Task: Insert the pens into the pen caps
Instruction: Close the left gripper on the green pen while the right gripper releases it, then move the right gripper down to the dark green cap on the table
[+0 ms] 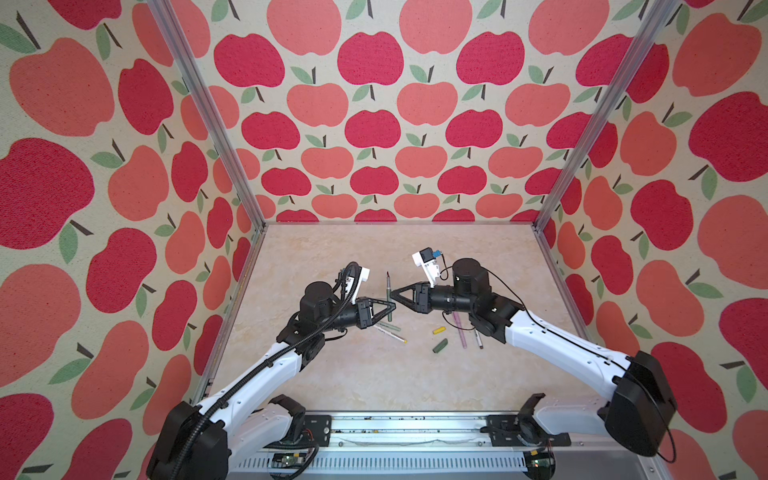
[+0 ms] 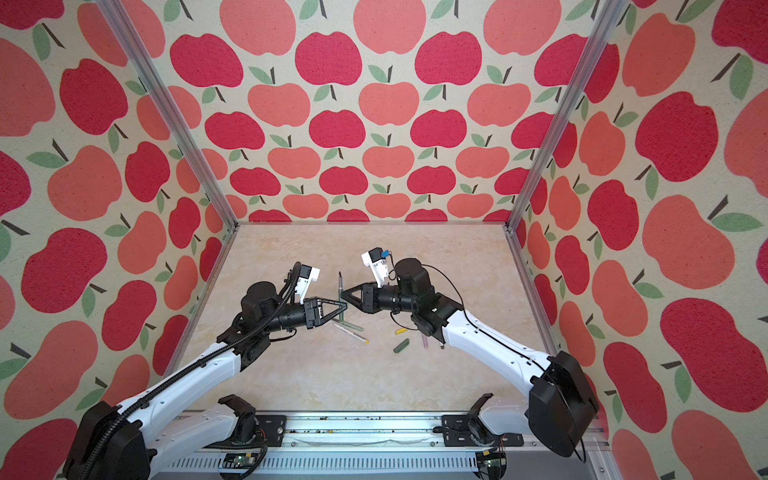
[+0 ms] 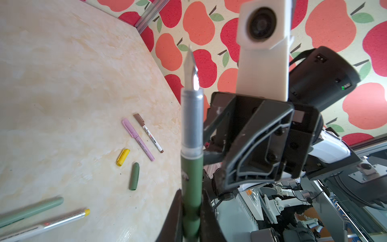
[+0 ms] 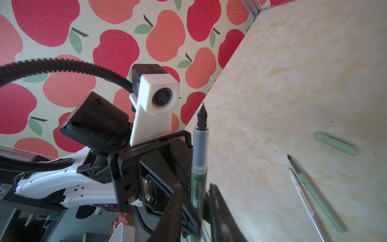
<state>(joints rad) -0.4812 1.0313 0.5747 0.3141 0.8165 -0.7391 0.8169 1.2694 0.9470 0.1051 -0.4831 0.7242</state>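
The dark green pen [image 1: 390, 300] [image 2: 340, 300] stands upright above the table, dark tip up and uncapped. My left gripper [image 1: 395, 306] [image 3: 191, 193] is shut on its lower barrel [image 3: 191, 178]. My right gripper [image 1: 394, 291] [image 4: 194, 186] faces it from the other side, its jaws slightly open around the same pen [image 4: 198, 184] with thin gaps showing. The dark green cap [image 1: 440, 345] [image 3: 134, 176] and yellow cap [image 1: 439, 331] [image 3: 123, 157] lie on the table. A pale green cap [image 4: 335, 143] lies near the uncapped pale green pen [image 4: 318, 194] and the white-and-yellow pen [image 3: 48, 225].
A pink pen [image 3: 138, 139] and a white pen with a brown cap [image 3: 148, 133] lie side by side under my right arm, both capped. The marbled table [image 1: 374, 374] is walled by apple-print panels. A metal rail [image 1: 395, 428] runs along the front edge.
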